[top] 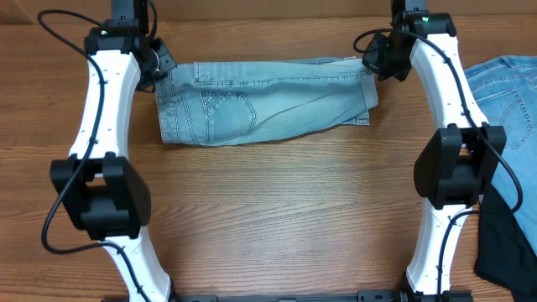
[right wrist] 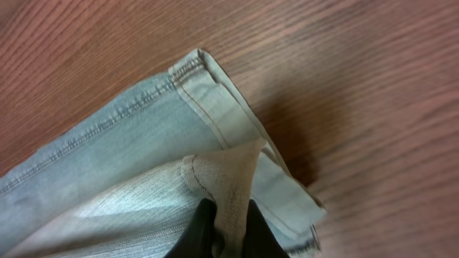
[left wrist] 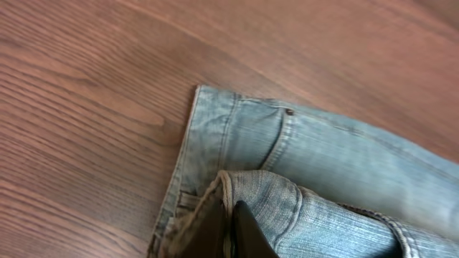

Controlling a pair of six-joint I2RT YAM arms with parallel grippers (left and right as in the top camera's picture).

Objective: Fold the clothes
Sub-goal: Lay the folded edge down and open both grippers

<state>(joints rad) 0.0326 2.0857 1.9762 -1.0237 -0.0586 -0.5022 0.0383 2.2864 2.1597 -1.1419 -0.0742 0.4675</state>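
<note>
The left gripper (left wrist: 233, 233) pinches the waistband end of the shorts (top: 260, 105), which lie folded lengthwise at the table's (top: 277, 210) far side. The right gripper (right wrist: 226, 229) pinches the cuff end.

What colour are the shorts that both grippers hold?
Pale, faded light-blue denim shorts; the overhead view shows it best.

The pale, faded light-blue denim shorts (top: 264, 101) lay folded lengthwise on the far part of the wooden table, waistband to the left and hemmed cuffs to the right. A stitched back pocket faced up near the waistband. At each end a fold of denim was lifted off the layer beneath.
</note>
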